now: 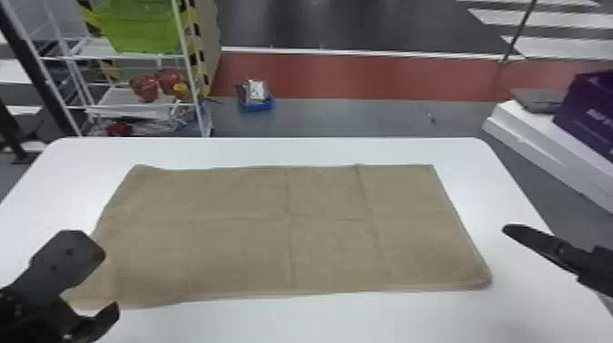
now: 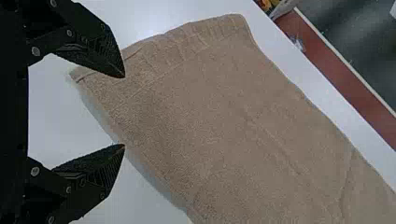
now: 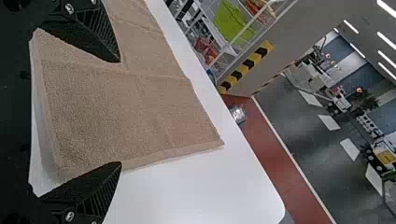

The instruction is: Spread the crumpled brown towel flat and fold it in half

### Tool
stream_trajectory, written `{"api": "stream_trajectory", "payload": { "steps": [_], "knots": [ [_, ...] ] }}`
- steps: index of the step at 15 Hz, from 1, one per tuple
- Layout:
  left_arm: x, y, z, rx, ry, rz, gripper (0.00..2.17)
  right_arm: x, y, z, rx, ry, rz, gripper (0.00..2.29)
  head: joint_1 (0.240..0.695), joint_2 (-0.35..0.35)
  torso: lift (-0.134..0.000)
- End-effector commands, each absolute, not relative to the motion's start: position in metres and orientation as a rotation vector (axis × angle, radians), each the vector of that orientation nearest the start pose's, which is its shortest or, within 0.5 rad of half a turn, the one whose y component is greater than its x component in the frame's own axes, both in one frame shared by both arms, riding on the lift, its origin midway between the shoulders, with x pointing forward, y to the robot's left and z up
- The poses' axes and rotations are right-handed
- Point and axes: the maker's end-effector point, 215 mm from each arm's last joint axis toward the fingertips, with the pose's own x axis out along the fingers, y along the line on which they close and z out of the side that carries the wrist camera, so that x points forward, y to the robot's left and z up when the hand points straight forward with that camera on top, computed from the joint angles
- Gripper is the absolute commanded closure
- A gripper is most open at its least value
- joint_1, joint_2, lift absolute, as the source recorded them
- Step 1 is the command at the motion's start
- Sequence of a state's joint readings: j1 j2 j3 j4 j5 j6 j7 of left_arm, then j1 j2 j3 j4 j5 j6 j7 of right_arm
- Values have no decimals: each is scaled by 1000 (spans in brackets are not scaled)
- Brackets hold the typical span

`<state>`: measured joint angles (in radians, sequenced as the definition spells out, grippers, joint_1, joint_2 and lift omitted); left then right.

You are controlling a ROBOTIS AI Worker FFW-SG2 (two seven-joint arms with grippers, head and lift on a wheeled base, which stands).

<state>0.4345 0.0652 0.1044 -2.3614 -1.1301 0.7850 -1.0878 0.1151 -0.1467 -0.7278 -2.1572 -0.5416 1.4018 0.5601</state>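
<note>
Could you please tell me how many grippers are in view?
2: the left gripper by the near left corner of the towel, the right gripper off its right side.

Towel [image 1: 328, 246] on table [image 1: 319, 319] — rack [image 1: 137, 111] behind left, box [image 1: 588, 109] right.

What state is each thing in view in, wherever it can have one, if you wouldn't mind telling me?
Brown towel, spread flat, lightly creased
Left gripper, open, fingers apart, holding nothing
Right gripper, open, fingers apart, holding nothing
</note>
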Motion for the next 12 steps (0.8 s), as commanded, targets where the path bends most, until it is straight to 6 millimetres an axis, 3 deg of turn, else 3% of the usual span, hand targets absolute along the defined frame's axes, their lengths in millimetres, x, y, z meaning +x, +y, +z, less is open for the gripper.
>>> {"api": "stream_trajectory", "payload": {
  "steps": [1, 9, 12],
  "knots": [
    [366, 338, -405, 711, 886, -287, 421, 422, -363, -345, 600, 588, 249, 103, 695, -49, -134],
    [376, 350, -437, 747, 996, -318, 458, 416, -368, -344, 619, 593, 243, 100, 695, -30, -134],
    [377, 354, -441, 754, 1016, -315, 529, 416, -366, -345, 619, 594, 246, 103, 695, -26, -134]
  ]
}}
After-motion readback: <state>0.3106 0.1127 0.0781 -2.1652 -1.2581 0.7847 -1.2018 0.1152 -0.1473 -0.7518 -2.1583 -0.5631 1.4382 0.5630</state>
